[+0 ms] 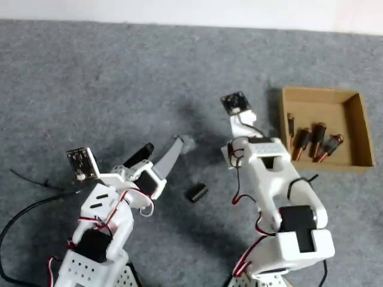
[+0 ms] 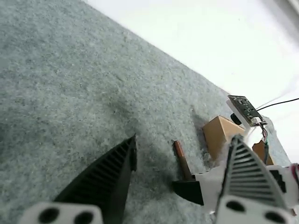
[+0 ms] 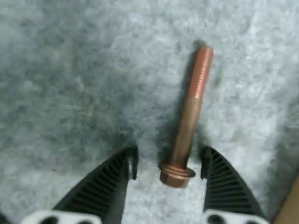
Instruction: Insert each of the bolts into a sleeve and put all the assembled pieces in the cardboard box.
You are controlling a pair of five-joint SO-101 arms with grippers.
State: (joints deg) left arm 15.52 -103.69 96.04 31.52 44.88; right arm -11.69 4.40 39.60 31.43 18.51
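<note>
Grey carpet (image 1: pixel 90 78) seen from above, with white left arm (image 1: pixel 105 215) and right arm (image 1: pixel 281 191) side by side at the near edge. Low over the carpet, right gripper (image 3: pixel 169 156), fingers (image 3: pixel 107 182) spread wide, nothing pinched. Between those fingertips, the hex head of a copper bolt (image 3: pixel 189 116), flat on the carpet, threaded end pointing away from the gripper; a narrow gap either side of the head, no contact. Just to the right of the right arm, an open cardboard box (image 1: pixel 317 92). Inside the box, three assembled pieces (image 1: pixel 317 139), dark sleeves on copper bolts, side by side near the middle; beside them, toward the wall nearest the arm, one thin dark item (image 1: pixel 291 125), too small to identify. Angled toward the right arm, left gripper (image 1: pixel 166 143), likewise spread wide and holding nothing, one finger black, the other pale grey. On the carpet between the two arms, a loose black sleeve (image 1: pixel 196 192), apart from both grippers and nearer the left one. From the left wrist, the bolt farther off beyond the left fingertips, the box behind it.
</note>
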